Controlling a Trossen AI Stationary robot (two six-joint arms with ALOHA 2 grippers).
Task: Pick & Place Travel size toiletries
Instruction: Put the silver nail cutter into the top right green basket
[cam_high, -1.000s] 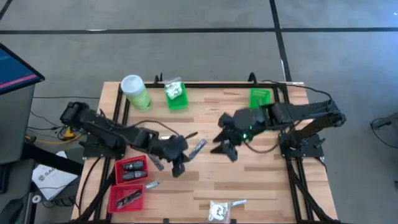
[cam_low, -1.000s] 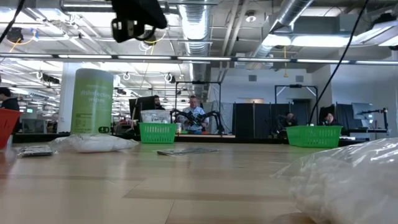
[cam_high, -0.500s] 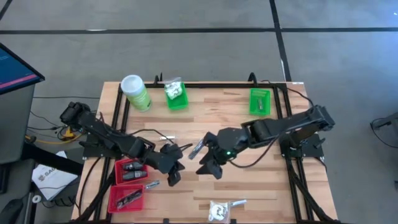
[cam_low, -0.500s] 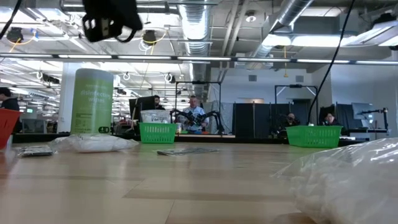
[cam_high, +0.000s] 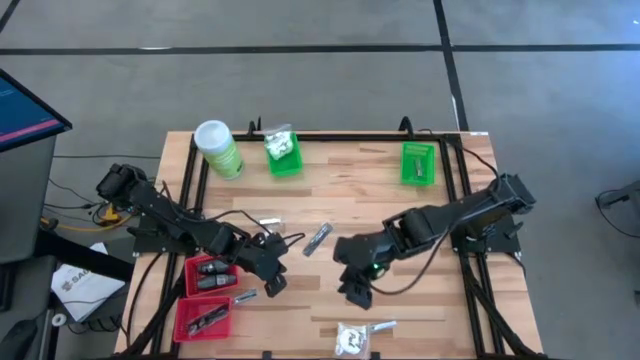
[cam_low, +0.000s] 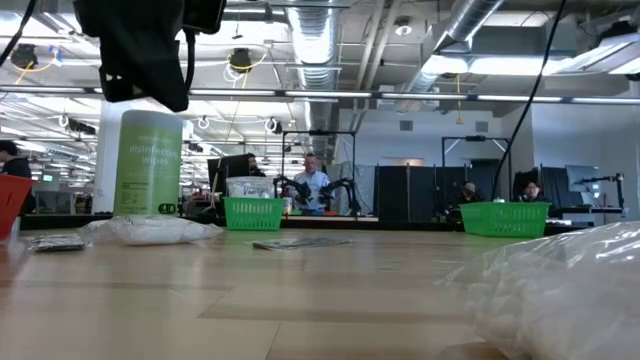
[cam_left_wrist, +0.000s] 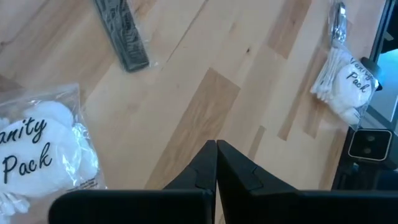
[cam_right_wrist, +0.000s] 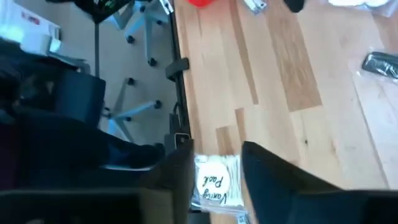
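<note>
Slantwise, the dark stick (cam_high: 319, 237) lies between both arms.

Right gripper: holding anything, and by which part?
Nothing. The right gripper is open, short of the vanity pack; the left gripper is shut, empty.

Canister (cam_high: 217, 148) at table's (cam_high: 400, 300) back-left corner, one basket (cam_high: 283, 153) beside it, packet (cam_high: 352, 338) at front edge
</note>
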